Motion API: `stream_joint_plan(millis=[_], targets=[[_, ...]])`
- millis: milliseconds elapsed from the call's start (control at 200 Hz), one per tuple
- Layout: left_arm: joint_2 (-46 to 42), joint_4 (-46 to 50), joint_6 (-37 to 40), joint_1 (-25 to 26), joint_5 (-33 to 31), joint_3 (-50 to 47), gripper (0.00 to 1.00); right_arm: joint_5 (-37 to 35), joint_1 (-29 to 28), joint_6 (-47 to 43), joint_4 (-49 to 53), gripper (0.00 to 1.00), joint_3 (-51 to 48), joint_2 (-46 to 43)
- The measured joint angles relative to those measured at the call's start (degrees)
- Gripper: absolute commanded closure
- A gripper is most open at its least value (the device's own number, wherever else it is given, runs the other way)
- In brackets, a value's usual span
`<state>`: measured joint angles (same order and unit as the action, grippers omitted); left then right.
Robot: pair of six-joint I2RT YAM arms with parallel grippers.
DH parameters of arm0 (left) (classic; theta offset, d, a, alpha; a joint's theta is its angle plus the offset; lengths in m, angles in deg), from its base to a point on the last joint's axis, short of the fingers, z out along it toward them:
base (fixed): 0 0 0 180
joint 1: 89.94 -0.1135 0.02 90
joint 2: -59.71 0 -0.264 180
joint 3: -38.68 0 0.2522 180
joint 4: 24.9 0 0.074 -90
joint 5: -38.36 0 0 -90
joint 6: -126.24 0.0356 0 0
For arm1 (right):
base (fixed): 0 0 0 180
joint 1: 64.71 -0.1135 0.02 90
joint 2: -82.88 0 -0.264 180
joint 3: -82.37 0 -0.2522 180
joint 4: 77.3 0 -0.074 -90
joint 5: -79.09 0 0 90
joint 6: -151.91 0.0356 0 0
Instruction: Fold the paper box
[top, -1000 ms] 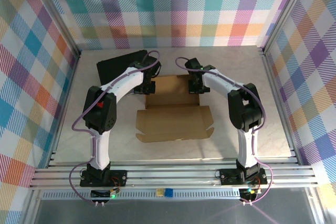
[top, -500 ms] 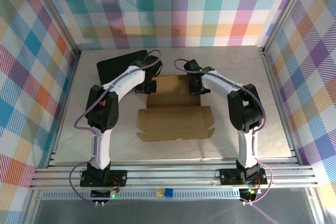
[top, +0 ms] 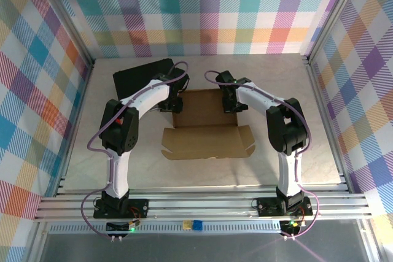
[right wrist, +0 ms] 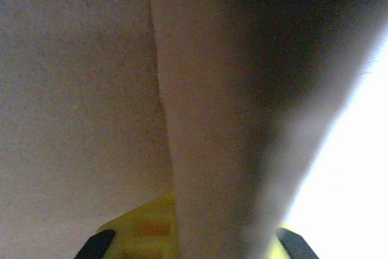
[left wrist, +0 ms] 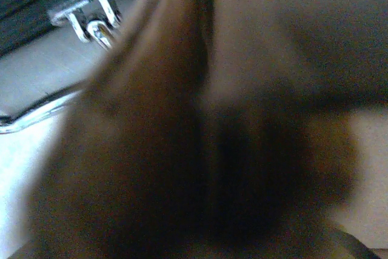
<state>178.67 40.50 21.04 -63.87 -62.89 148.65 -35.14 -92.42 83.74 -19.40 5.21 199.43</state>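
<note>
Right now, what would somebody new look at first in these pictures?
The brown paper box lies partly folded in the middle, with the white left arm and right arm reaching to its far sides. The right tool pinches its cardboard wall. Behind the left arm sits a black case, and bright checked walls surround everything.

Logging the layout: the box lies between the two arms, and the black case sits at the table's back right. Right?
Not quite: the top view shows the black case at the back left. The box is as you say.
</note>
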Motion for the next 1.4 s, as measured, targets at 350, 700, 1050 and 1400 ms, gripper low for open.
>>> stream_joint_plan(millis=[350,700,1050,1400], targets=[[-0.8,-1.8,-0.8,-0.1,3.6,-1.6,1.00,2.4,0.5,-0.4,0.8,0.84,0.4,0.2],[-1.0,-0.6,-1.1,-0.1,2.6,-1.9,1.00,8.7,2.3,-1.7,-0.9,0.57,-5.9,-5.9],[-1.0,-0.2,-1.1,-0.1,2.6,-1.8,1.00,12.4,2.3,-0.3,-2.6,0.66,-9.3,-7.1],[-1.0,0.7,-1.1,-0.1,3.0,-1.0,1.00,11.6,2.0,1.0,-4.6,0.99,-9.1,-5.3]])
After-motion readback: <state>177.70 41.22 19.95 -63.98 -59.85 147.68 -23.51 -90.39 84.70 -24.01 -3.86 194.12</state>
